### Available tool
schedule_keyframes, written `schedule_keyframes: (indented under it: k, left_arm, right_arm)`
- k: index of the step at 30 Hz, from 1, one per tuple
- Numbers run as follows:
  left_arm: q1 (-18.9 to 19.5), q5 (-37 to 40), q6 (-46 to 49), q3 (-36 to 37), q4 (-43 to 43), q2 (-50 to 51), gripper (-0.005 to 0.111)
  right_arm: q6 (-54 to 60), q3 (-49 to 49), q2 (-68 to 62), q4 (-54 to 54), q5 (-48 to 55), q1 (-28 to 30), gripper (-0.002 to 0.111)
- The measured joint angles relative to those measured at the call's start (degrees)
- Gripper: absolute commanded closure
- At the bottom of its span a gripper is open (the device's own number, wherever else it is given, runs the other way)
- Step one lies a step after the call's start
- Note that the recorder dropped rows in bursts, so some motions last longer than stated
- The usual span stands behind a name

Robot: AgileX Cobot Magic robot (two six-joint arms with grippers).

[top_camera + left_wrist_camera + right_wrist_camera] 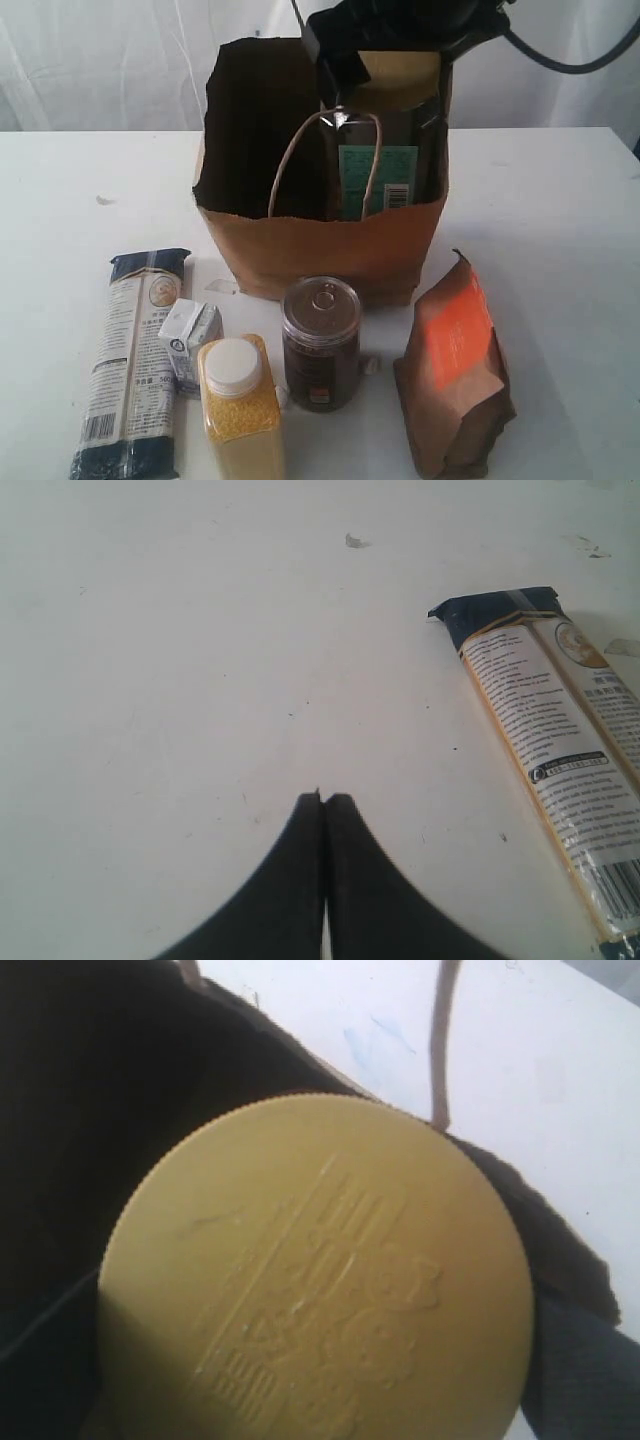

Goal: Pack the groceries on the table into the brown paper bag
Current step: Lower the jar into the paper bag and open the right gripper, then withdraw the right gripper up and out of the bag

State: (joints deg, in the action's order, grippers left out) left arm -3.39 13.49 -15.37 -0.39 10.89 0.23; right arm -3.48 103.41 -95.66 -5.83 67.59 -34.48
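The brown paper bag [320, 250] stands upright at the table's [560, 200] middle back. My right gripper [390, 40] is over its open mouth, shut on the large gold-lidded jar [380, 150], which hangs partly inside. The gold lid [320, 1270] fills the right wrist view between the fingers. In front of the bag lie the dark-blue pasta packet [135, 360], white carton [190, 340], yellow-grain jar [240, 410], silver-topped tin [320, 345] and brown pouch [455, 375]. My left gripper [322, 798] is shut and empty over bare table beside the pasta packet [550, 730]; the exterior view does not show it.
A cord handle [325, 150] stands up from the bag's front rim, in front of the jar. A black cable [560, 60] runs off to the right behind the bag. White curtain forms the backdrop. A small mark [355, 542] sits on the tabletop.
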Motion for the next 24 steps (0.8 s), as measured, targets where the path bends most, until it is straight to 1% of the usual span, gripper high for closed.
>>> schedule_keyframes:
  k: [1,6,8,12,14,24]
  left_arm:
    - [0.0,0.0,0.0,0.0,0.0,0.0,0.107]
    - [0.0,0.0,0.0,0.0,0.0,0.0,0.107]
    - [0.0,0.0,0.0,0.0,0.0,0.0,0.107]
    - [0.0,0.0,0.0,0.0,0.0,0.0,0.107]
    - [0.0,0.0,0.0,0.0,0.0,0.0,0.107]
    - [0.0,0.0,0.0,0.0,0.0,0.0,0.107]
  right_arm:
    - [0.0,0.0,0.0,0.0,0.0,0.0,0.032]
    - [0.1,0.0,0.0,0.0,0.0,0.0,0.031]
    - [0.2,0.0,0.0,0.0,0.0,0.0,0.029]
    - [1.2,0.0,0.0,0.0,0.0,0.1,0.017]
    - [1.5,0.0,0.0,0.0,0.0,0.1,0.013]
    - [1.5,0.1,0.0,1.2,-0.6,0.1,0.012]
